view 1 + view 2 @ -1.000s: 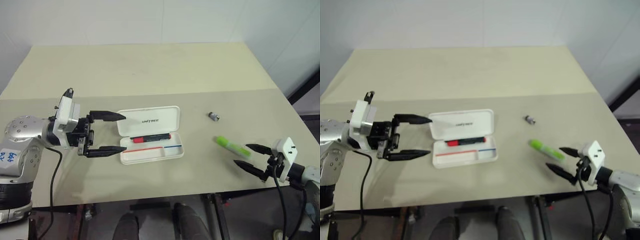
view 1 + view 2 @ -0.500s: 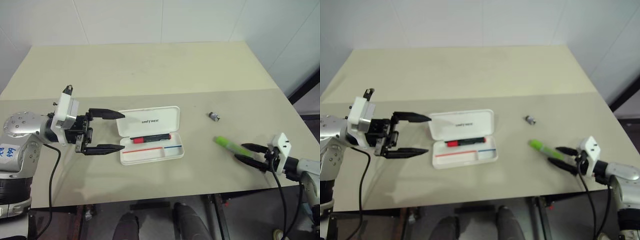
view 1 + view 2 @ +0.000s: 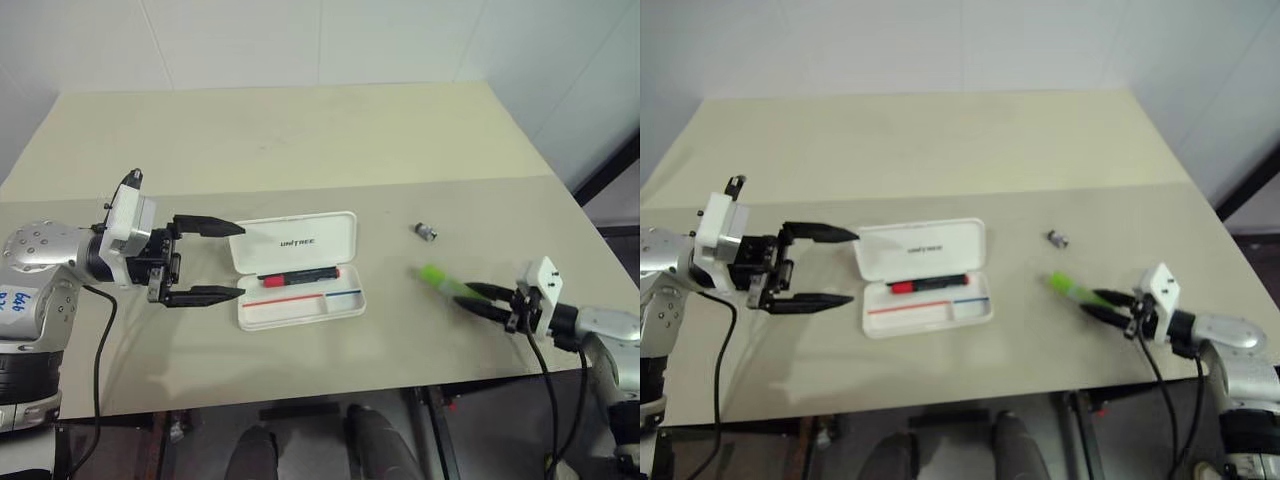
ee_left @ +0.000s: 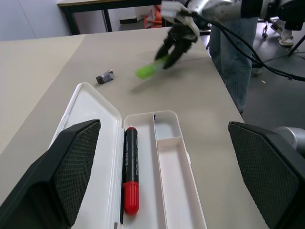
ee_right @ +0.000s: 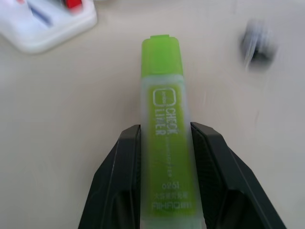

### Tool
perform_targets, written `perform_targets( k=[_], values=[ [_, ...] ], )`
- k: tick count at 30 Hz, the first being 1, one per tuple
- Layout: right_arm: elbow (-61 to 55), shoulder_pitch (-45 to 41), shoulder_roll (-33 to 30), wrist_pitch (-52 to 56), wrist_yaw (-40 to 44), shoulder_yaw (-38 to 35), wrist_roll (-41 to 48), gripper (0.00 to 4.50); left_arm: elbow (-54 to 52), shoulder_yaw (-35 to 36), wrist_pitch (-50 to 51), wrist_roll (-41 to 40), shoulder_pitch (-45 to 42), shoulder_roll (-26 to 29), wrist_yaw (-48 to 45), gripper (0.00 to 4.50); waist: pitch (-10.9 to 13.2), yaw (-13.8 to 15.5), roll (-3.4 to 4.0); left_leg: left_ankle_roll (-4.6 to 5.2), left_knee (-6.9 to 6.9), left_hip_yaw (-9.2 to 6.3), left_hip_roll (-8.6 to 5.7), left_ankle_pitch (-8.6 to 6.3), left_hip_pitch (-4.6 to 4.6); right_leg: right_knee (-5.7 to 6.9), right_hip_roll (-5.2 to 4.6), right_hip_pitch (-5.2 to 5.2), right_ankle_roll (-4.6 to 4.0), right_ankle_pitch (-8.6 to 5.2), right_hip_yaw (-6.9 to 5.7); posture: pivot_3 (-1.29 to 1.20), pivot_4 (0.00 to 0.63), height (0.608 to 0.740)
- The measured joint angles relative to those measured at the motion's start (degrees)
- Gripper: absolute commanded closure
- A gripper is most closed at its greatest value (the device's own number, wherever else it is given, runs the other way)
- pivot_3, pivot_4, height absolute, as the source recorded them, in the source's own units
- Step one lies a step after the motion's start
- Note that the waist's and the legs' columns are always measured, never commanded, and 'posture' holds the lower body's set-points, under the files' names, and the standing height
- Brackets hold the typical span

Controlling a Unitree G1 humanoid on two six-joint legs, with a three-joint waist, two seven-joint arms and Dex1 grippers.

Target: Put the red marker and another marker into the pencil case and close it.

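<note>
On the table's right near side, right gripper (image 5: 164, 157) pinches the green marker (image 5: 164, 129) for carrying to the pencil case (image 3: 300, 270) | red marker (image 3: 298, 274) already lies inside, lid up | left gripper (image 3: 200, 268) gapes wide, empty, level beside the case's left end

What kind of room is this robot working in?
Probably a lab or test room: a plain beige table against bare white walls, holding just a few props, and loose cables trailing over the floor, where a person's legs stand by.
</note>
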Motion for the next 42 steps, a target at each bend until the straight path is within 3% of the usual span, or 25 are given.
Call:
perform_targets(
  k=[9,15,30,42],
  values=[
    [-17.5,-6.4,3.9,10.7,-1.6,8.6,4.6,3.39,0.0,0.0,-2.1,0.9,3.1,0.1,0.2,0.00,0.0,-0.1,0.00,0.06,-0.08,-0.07,0.01,-0.10,-0.09,0.18,0.02,-0.16,0.47,0.12,-0.03,0.00,0.150,0.740],
    [-19.8,-11.9,12.9,14.3,-2.5,20.1,4.0,3.39,0.1,1.0,-3.2,1.3,5.2,0.1,0.6,0.00,0.0,-0.3,0.00,0.10,-0.12,-0.06,0.02,-0.12,-0.11,0.26,0.02,-0.25,0.44,0.09,-0.05,0.00,0.150,0.740],
    [-3.3,-20.4,23.8,7.4,4.1,32.5,-4.3,3.39,0.1,2.8,-4.6,2.1,10.1,2.0,1.0,0.00,0.0,-0.6,-0.02,0.10,-0.12,-0.05,0.03,-0.14,-0.08,0.50,0.04,-0.37,0.33,0.02,-0.09,0.00,0.150,0.740],
    [7.6,-24.6,28.5,0.7,8.5,35.2,-9.9,3.39,-0.5,3.0,-4.6,2.1,11.2,2.0,3.0,0.00,0.0,-0.5,-0.02,0.10,-0.13,-0.05,0.03,-0.14,-0.11,0.51,0.03,-0.39,0.32,0.01,-0.10,0.00,0.150,0.740]
  ],
)
